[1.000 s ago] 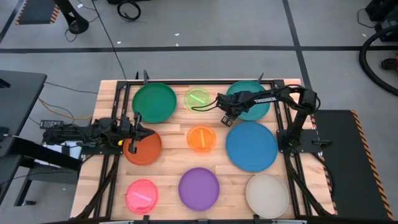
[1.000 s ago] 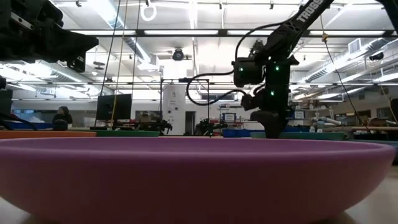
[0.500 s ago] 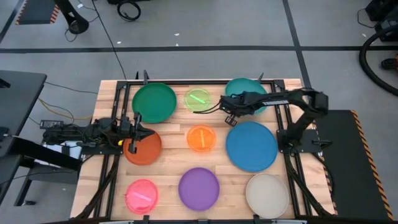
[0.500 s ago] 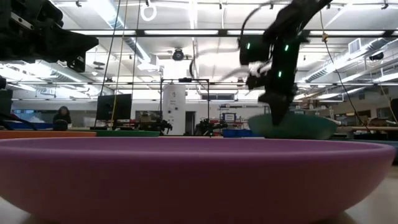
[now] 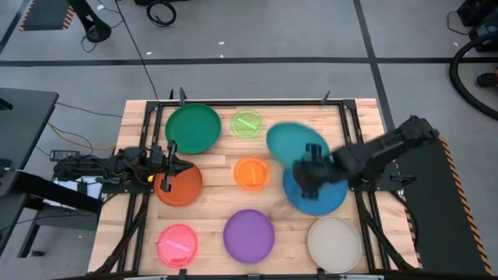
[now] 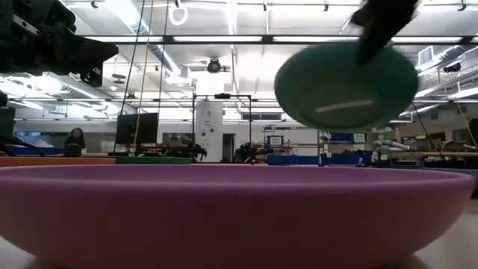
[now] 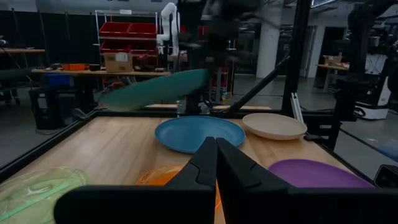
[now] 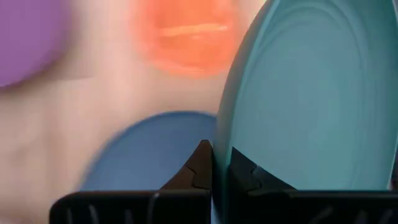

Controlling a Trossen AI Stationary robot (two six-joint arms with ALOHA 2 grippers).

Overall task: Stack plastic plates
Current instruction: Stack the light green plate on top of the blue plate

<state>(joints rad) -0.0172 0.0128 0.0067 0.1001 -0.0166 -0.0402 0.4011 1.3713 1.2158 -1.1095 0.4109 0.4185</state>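
Note:
My right gripper (image 5: 310,174) is shut on the teal plate (image 5: 294,143) and holds it in the air over the far-left part of the blue plate (image 5: 325,202). In the low view the teal plate (image 6: 345,84) shows its underside, high and tilted. My left gripper (image 7: 216,149) is shut on nothing and waits above the red-orange plate (image 5: 184,191), near the table's left side. The dark green (image 5: 193,128), lime green (image 5: 247,124), orange (image 5: 251,173), pink (image 5: 177,243), purple (image 5: 249,233) and beige (image 5: 334,243) plates lie flat on the table, each apart from the others. My right gripper pinches the teal plate's rim (image 8: 231,140) between its two fingers (image 8: 202,163), one on the upper face and one on the underside. In the high view it holds the rim on the plate's near-right side. The plate is lifted clear and tilted, reaching from the gripper toward the far-left.
A black frame rail (image 5: 233,102) runs along the table's far edge, and rails run down both sides. The purple plate (image 6: 239,217) fills the foreground of the low view. Bare wood (image 5: 214,183) shows between the plates.
My right gripper has lifted the teal plate off the table's far right corner and carried it up and toward the near edge, over the blue plate. The plate lay flat a second ago; it now hangs tilted in the air. The left arm has kept still.

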